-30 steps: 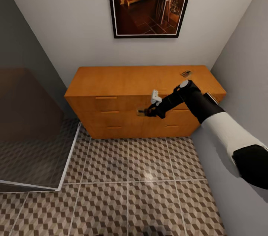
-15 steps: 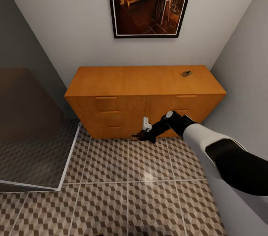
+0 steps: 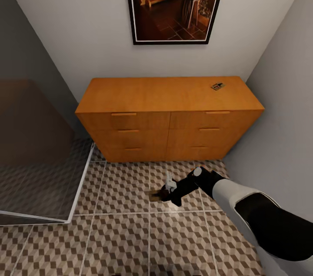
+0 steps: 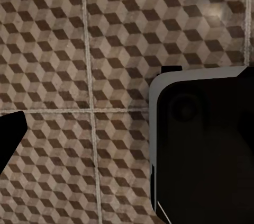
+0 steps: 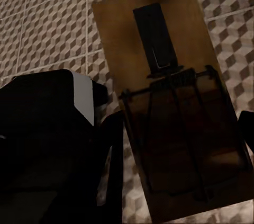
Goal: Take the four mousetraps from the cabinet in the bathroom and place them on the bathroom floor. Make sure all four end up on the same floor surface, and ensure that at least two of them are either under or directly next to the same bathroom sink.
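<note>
Right gripper has drawn back from the cabinet front, still well above the bathroom floor, jaws clamped on a mousetrap. Step in hand: carrying it away from the cabinet. Next: keep hold, bring it further back. Another mousetrap remains on the cabinet top.
</note>
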Controlling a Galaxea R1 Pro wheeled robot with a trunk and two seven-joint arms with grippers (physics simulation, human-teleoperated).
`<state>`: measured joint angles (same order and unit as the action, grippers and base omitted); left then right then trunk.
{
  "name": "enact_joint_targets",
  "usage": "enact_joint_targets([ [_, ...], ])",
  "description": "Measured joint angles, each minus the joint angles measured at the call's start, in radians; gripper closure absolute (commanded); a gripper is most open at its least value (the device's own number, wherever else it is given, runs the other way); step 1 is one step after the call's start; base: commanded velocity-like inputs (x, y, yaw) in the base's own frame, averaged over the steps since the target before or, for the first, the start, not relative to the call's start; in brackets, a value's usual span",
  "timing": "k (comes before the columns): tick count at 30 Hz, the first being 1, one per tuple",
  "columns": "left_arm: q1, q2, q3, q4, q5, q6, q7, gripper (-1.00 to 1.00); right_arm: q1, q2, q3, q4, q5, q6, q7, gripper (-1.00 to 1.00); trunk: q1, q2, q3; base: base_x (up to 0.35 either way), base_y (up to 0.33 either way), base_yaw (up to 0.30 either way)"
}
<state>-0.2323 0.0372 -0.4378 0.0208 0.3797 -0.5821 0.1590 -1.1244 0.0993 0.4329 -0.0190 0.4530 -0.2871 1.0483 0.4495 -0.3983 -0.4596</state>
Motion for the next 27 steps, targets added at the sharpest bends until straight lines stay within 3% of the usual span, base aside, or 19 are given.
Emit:
enact_joint_targets([
  [5, 0.000, 0.000, 0.000, 0.000, 0.000, 0.000, 0.000, -1.00, 0.149, -0.007, 0.001, 0.001, 0.003, -0.053, -0.089, 1.00, 0.000, 0.000, 0.000, 0.000, 0.000, 0.000],
  [7, 0.000, 0.000, 0.000, 0.000, 0.000, 0.000, 0.000, -1.00, 0.242, -0.011, 0.005, 0.001, 0.007, -0.082, -0.181, 1.00, 0.000, 0.000, 0.000, 0.000, 0.000, 0.000],
  [12, 0.000, 0.000, 0.000, 0.000, 0.000, 0.000, 0.000, -1.00, 0.393, -0.039, 0.003, 0.001, 0.010, -0.142, -0.313, 1.00, 0.000, 0.000, 0.000, 0.000, 0.000, 0.000],
  [14, 0.000, 0.000, 0.000, 0.000, 0.000, 0.000, 0.000, -1.00, 0.432, -0.051, -0.001, 0.001, 0.011, -0.163, -0.334, 1.00, 0.000, 0.000, 0.000, 0.000, 0.000, 0.000],
  [20, 0.000, -0.001, 0.000, 0.000, 0.000, 0.000, 0.000, -1.00, 0.563, -0.123, -0.007, 0.003, 0.004, -0.251, -0.402, 1.00, 0.000, 0.000, 0.000, 0.000, 0.000, 0.000],
  [23, 0.000, -0.001, 0.000, 0.000, 0.000, 0.000, 0.000, -1.00, 0.604, -0.146, -0.009, 0.003, -0.013, -0.271, -0.470, 1.00, 0.000, 0.000, 0.000, 0.000, 0.000, 0.000],
  [27, 0.000, -0.001, 0.000, 0.000, 0.000, 0.000, 0.000, -1.00, 0.663, -0.153, -0.009, 0.003, -0.078, -0.283, -0.642, 1.00, 0.000, 0.000, 0.000, 0.000, 0.000, 0.000],
])
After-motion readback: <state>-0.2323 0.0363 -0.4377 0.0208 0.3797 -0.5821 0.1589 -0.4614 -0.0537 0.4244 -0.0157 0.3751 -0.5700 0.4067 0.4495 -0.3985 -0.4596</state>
